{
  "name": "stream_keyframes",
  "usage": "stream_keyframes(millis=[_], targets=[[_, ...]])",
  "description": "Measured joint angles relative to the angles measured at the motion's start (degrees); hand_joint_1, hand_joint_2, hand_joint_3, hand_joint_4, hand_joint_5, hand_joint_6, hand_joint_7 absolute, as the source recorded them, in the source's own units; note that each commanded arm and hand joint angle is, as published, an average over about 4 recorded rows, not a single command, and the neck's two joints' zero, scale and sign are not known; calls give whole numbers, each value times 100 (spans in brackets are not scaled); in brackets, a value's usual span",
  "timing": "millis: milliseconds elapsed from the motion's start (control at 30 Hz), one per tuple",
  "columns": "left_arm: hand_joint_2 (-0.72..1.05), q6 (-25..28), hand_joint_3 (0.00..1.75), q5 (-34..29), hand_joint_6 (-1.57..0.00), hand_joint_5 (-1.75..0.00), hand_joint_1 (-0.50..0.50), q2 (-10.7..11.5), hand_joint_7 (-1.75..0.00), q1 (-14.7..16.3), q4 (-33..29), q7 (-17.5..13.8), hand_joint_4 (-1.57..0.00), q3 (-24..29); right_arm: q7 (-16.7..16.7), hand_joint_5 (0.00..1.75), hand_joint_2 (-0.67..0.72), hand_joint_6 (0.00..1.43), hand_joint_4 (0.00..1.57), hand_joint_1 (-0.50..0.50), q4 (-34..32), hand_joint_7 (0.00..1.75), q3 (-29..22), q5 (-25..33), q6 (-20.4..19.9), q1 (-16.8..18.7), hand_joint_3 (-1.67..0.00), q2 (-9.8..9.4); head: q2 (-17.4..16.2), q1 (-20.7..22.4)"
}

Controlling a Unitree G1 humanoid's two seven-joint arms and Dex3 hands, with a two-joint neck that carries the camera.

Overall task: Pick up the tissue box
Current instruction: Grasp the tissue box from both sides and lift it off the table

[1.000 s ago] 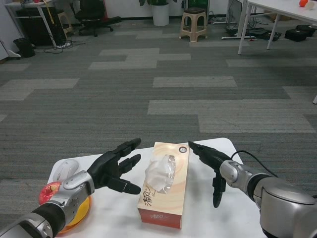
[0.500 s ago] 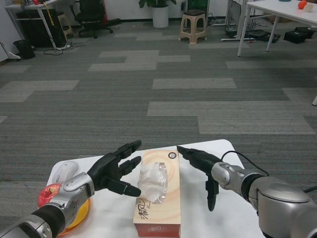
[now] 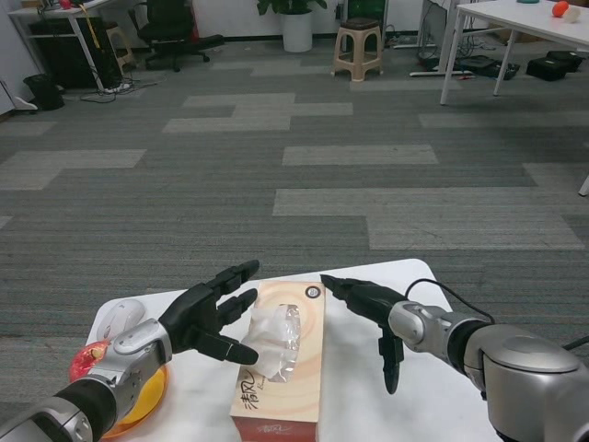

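The tissue box (image 3: 282, 387) is a long tan carton with black lettering and white tissue sticking out of its top, lying on the white table (image 3: 363, 405) between my hands. My left hand (image 3: 208, 315) is at the box's left side with fingers spread, its thumb tip touching the tissue. My right hand (image 3: 368, 311) reaches in from the right with fingers together, the fingertips at the box's far right corner and the thumb hanging down apart from the box. Neither hand holds anything.
An orange plate (image 3: 138, 405) with a red fruit (image 3: 87, 361) sits at the table's left edge under my left forearm. A white computer mouse (image 3: 118, 318) lies behind it. Beyond the table is carpeted floor with a stool (image 3: 361, 44) and desks far off.
The box has slid and turned toward my left, its near end swinging left. My right hand has followed it leftward; my left hand has stayed nearly in place, now touching the tissue.
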Motion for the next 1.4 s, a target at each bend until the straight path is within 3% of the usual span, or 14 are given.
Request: stream_keyframes(millis=[333,533,667,767,1000,1133,1400], targets=[[69,2,4,-6,0,0,50,9,0,-14,0,2,-7,-23,42,0,27,0,0,-42,-12,0,-65,31,0,3,-16,3,-60,113],[69,3,9,-51,0,0,50,-41,0,-13,-2,-6,-7,-24,177,0,22,0,0,-42,-35,0,-635,-2,-50,81,-16,152,-76,134],[69,5,0,-111,0,0,50,-47,0,-11,-3,-18,-9,-26,222,0,22,0,0,-44,-20,0,-1057,-17,-76,177,-16,157,-85,132],[69,7,4,-125,0,0,50,-48,0,-10,-4,-29,-11,-27,258,0,22,0,0,-44,-15,0,-1302,-21,-85,229,-16,151,-99,134],[69,18,9,-282,0,0,50,-48,0,18,-42,-52,-11,-30,339,0,20,0,0,-42,-39,0,-1780,-28,-110,365,-16,91,-125,136],[69,23,4,-410,0,0,50,-46,0,32,-105,-64,-11,-32,398,0,15,0,0,-46,-150,0,-2028,-39,-115,514,-16,41,-143,111],[69,32,4,-697,0,0,50,-13,0,155,-278,-86,-11,54,490,0,11,0,0,-44,-380,0,-2193,-48,-123,694,-16,-119,-171,109]])
